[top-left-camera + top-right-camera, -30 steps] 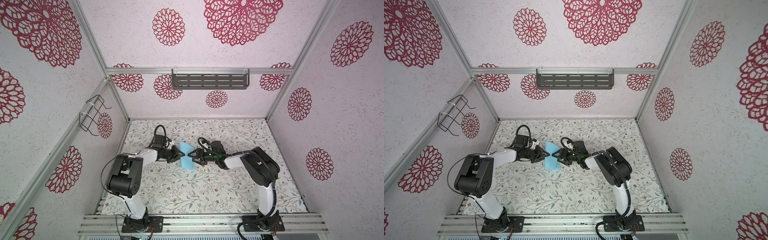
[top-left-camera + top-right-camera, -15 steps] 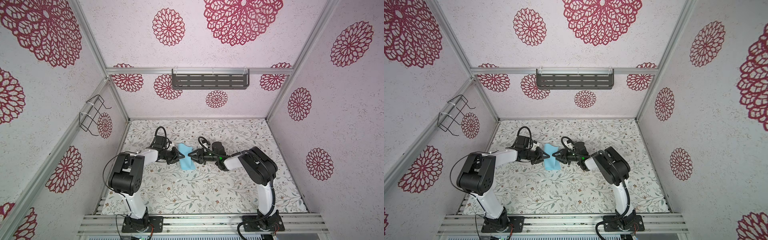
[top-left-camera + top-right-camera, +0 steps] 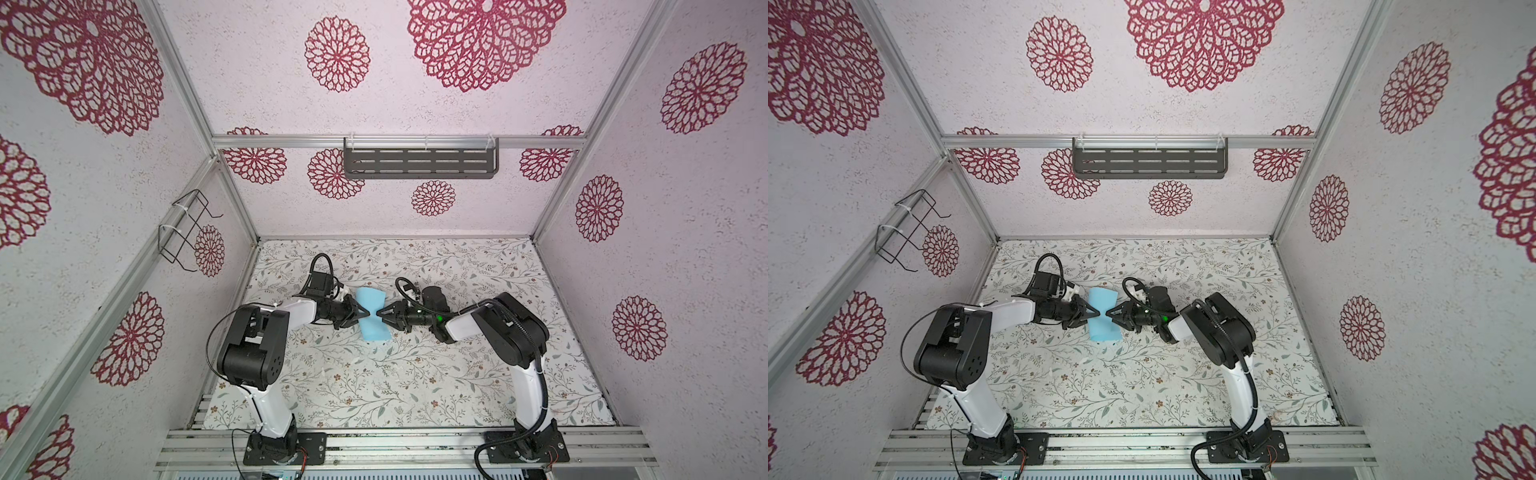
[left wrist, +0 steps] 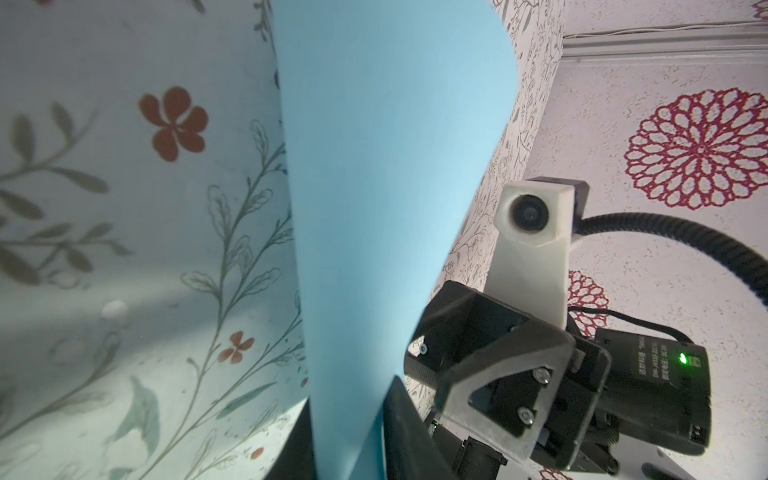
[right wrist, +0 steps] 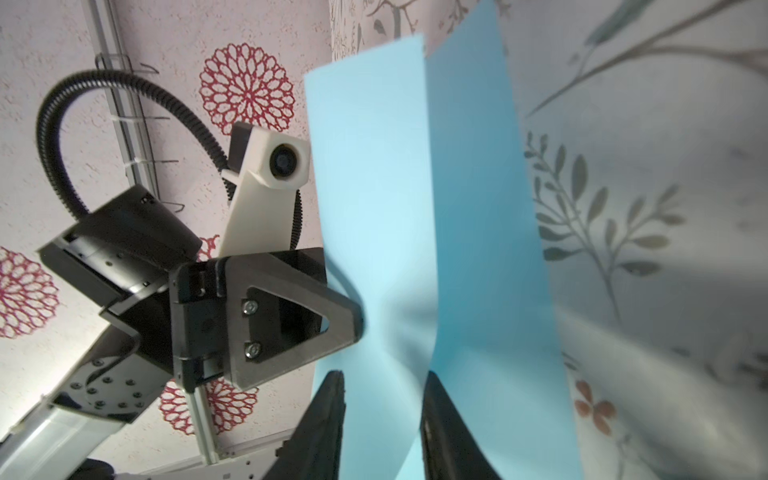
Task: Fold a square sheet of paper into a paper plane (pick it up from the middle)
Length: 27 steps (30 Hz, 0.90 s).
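A light-blue square sheet of paper [image 3: 371, 300] [image 3: 1103, 298] sits over the floral-patterned worktop [image 3: 415, 374], slightly left of centre, between the two hands. The black left hand [image 3: 365, 312] pinches its left side and the black right hand [image 3: 379, 312] is closing on its right side. Their tips face each other, close together, and the sheet extends behind and in front of them. A dark slotted metal shelf [image 3: 419, 163] hangs on the back wall, and a black wire rack [image 3: 183, 232] on the left wall.

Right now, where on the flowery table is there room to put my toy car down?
The wide front stretch of the table between the two arm bases is mostly bare, and so is the back strip by the rear wall. The middle is crowded: the left gripper and right gripper meet there at the square sheet of paper.
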Motion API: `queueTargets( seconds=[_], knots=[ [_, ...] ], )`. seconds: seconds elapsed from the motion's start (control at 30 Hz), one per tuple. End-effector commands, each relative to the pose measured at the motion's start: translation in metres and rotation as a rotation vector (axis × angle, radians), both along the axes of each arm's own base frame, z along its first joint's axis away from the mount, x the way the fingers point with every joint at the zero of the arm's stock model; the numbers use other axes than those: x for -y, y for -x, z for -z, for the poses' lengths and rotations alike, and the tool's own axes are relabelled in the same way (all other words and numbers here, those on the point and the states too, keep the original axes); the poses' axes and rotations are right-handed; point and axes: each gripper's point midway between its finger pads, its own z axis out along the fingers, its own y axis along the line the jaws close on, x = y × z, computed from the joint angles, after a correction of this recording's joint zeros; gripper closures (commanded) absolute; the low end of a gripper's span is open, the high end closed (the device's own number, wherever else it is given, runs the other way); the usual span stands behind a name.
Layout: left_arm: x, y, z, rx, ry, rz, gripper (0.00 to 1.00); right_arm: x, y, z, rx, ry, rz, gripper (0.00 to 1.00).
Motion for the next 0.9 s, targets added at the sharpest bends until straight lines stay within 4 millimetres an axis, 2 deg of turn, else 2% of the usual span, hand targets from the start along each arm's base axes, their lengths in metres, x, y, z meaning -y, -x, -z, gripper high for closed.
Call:
queueTargets(
  seconds=[0.0, 0.2, 0.27, 0.33, 0.53, 0.6, 0.73, 0.87],
  knots=[
    [0.004, -0.008, -0.011, 0.038, 0.021, 0.005, 0.74, -0.006, -0.005, -0.022, 0.061, -0.043, -0.003, 0.77],
    [0.0, -0.009, -0.021, 0.064, 0.007, -0.004, 0.65, -0.001, -0.012, -0.035, 0.102, -0.038, 0.027, 0.93],
    [-0.003, -0.01, -0.027, 0.076, 0.002, -0.012, 0.58, 0.003, -0.014, -0.04, 0.128, -0.02, 0.039, 0.97],
    [-0.008, -0.01, -0.031, 0.088, -0.015, -0.023, 0.46, 0.008, -0.017, -0.043, 0.157, 0.024, 0.054, 1.0],
    [-0.034, -0.014, -0.054, 0.167, -0.08, -0.102, 0.19, 0.034, -0.022, -0.058, 0.294, 0.249, 0.059, 1.0],
    [-0.042, -0.015, -0.057, 0.188, -0.117, -0.128, 0.14, 0.043, -0.022, -0.066, 0.341, 0.341, 0.044, 1.0],
    [-0.056, -0.014, -0.052, 0.19, -0.193, -0.172, 0.1, 0.058, -0.019, -0.089, 0.397, 0.486, 0.018, 1.0],
    [-0.054, -0.012, -0.045, 0.177, -0.194, -0.177, 0.09, 0.062, -0.014, -0.103, 0.387, 0.543, -0.006, 1.0]
  ],
)
